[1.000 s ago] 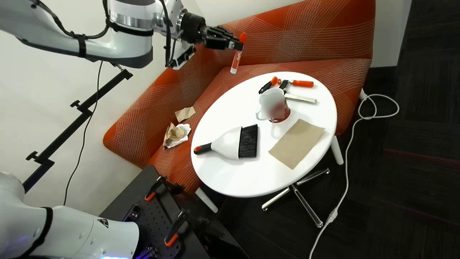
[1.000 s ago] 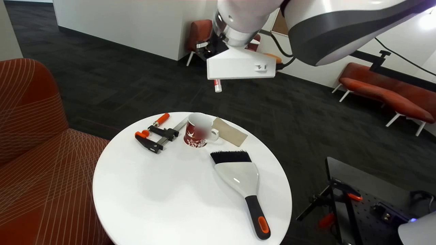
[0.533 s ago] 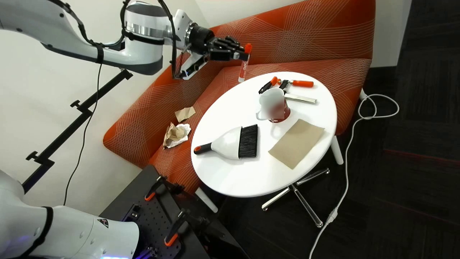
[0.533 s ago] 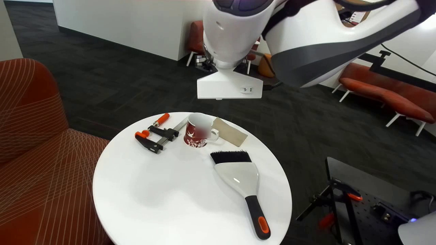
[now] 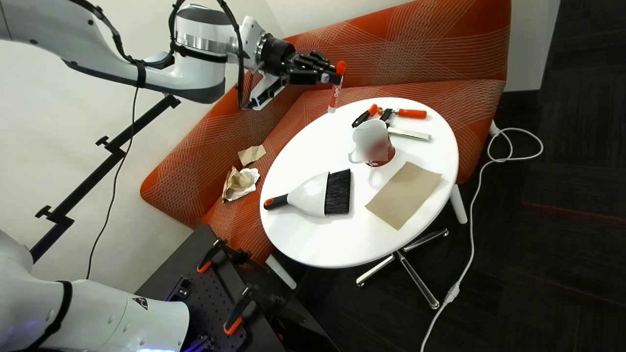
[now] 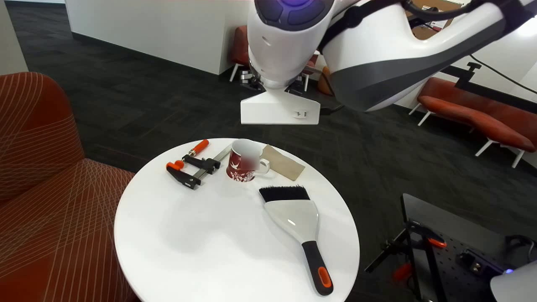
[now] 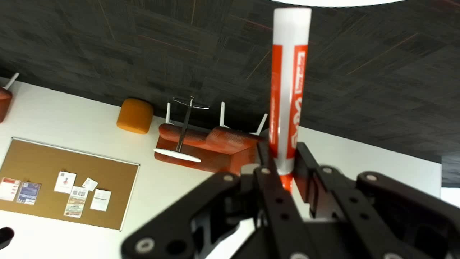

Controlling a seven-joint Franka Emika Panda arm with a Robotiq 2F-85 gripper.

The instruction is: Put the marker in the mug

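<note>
Slim white-and-red cylindrical marker (image 5: 336, 93): We hold it in the air, roughly upright, orange-red end up and white end down; in an exterior view it now sits lower and further right than a second ago.
Black two-finger gripper (image 7: 284, 158): Narrow, its fingers pinching the marker close to the orange-red end, as the wrist view shows.
White mug with dark red pattern (image 5: 373, 143): Upright on the round white table (image 5: 303, 151), unmoved, in an exterior view right of the marker and nearer; a blurred patch hides part of its side.
Flat white wrist plate (image 6: 280, 110): In an exterior view it now hides the marker, whose tip showed a second ago, so we lose that check on alignment.
Lowering: Small in the last half second; we take this as slowing for the approach.
Black-and-orange bar clamp (image 5: 386, 115): Just beside the mug, towards the far side; whether they touch we cannot tell, and a low pass could knock it.
Mouth of the mug: We judge the carry under way; next, go right and nearer until the tip stands over it, then lower.
</note>
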